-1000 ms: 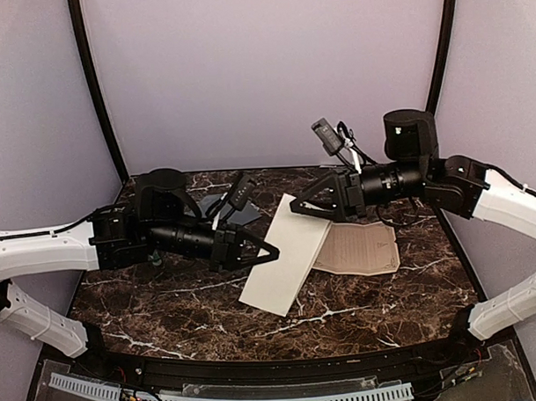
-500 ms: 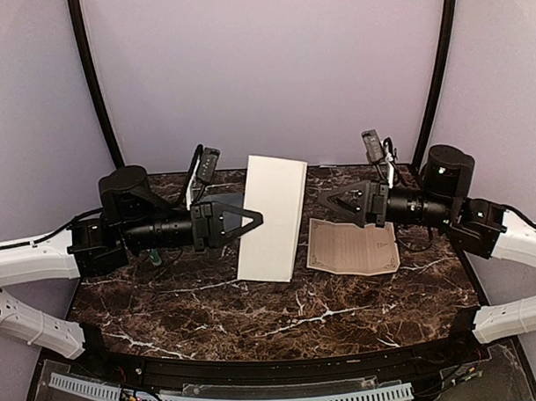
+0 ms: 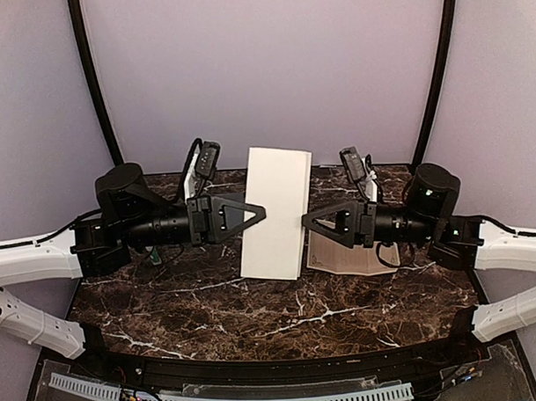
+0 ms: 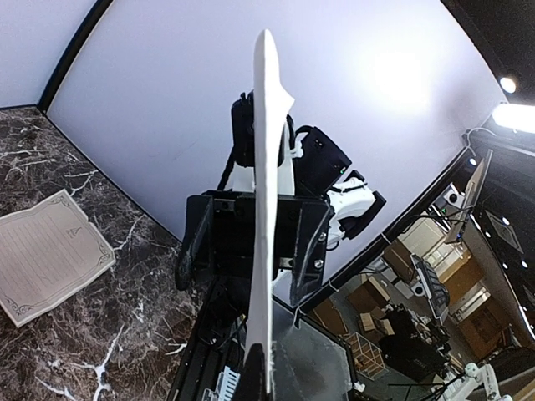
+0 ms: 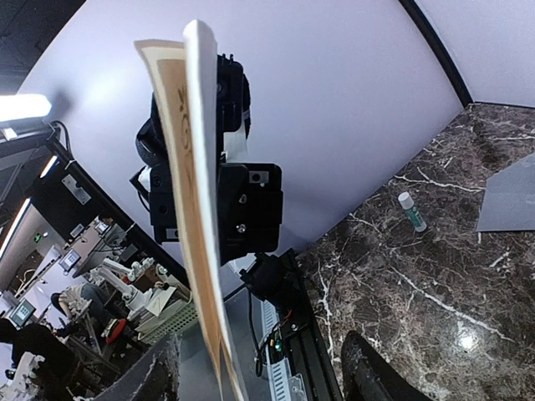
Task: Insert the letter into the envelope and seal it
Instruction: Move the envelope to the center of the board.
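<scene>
Two arms meet over a dark marbled counter (image 3: 183,300). The left hand (image 3: 262,210) is clamped tight on the left edge of a white sheet (image 3: 275,209) and holds it upright, clear of the counter, in the middle of the scene. Seen from the right wrist, the sheet's other face is tan with printed ornament; whether it is a second letter cannot be told.

The right hand (image 3: 307,221) points at the sheet's right edge. Its fingers (image 5: 159,376) stand wide apart with the thin edge of the sheet running between them, and they grip nothing.

The letter (image 3: 340,259), cream with a thin ornamental border, lies flat on the counter beneath the right hand, just right of the raised sheet. The envelope (image 5: 508,200), grey-blue, lies flat on the counter on the left arm's side; only part of it shows. A glue stick (image 5: 412,210) lies near it, not touching.
</scene>
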